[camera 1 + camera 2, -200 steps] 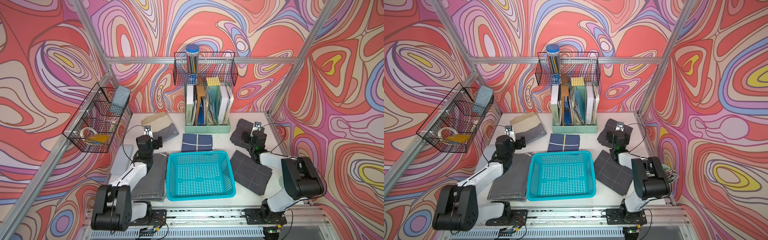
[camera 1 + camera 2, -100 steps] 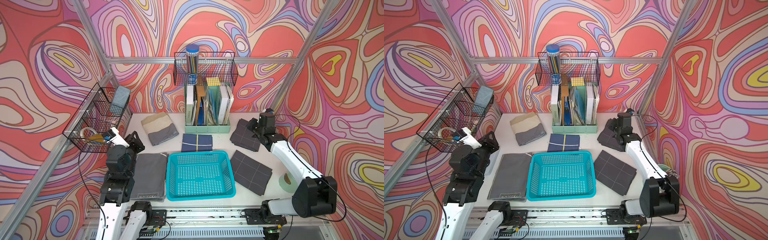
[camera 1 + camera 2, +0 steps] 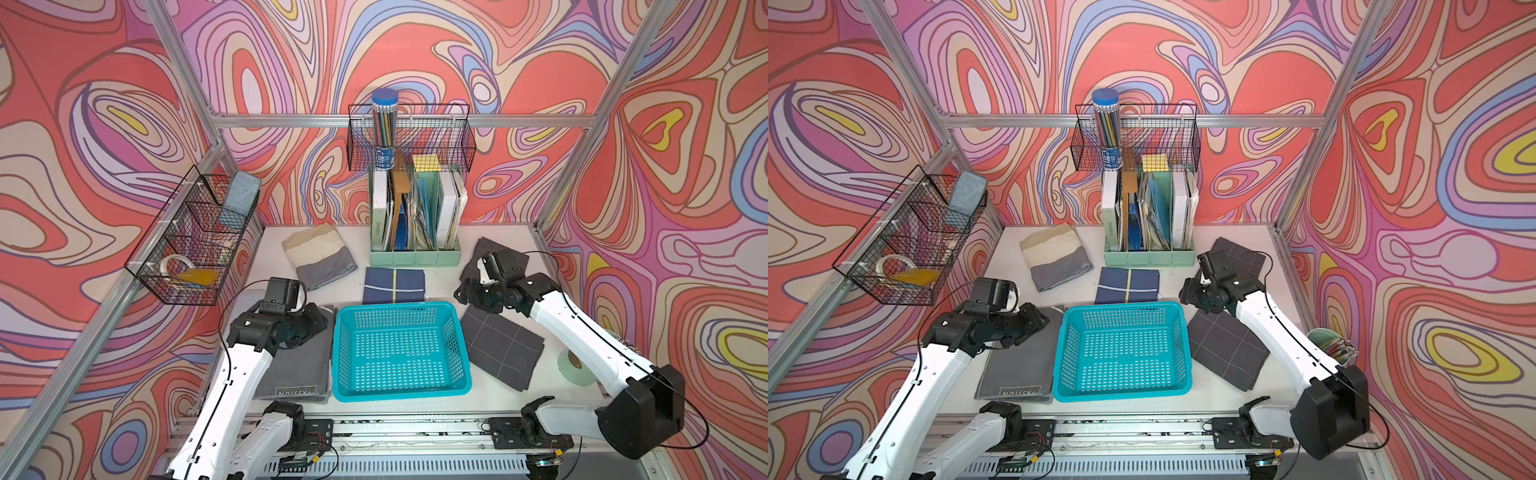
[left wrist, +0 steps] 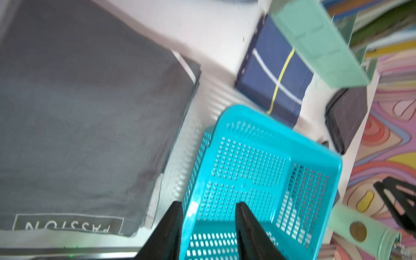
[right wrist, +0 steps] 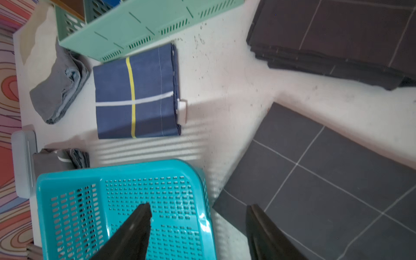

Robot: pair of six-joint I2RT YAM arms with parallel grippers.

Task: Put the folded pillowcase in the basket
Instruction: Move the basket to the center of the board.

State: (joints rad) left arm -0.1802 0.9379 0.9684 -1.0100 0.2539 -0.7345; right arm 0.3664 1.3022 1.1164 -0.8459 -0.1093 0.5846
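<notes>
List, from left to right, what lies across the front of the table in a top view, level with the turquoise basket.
grey folded cloth with a printed label → turquoise basket → dark grey cloth with thin white grid lines → pale green round object

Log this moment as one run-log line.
left gripper: open, empty | right gripper: open, empty | basket: empty | navy folded cloth: on table, behind basket
</notes>
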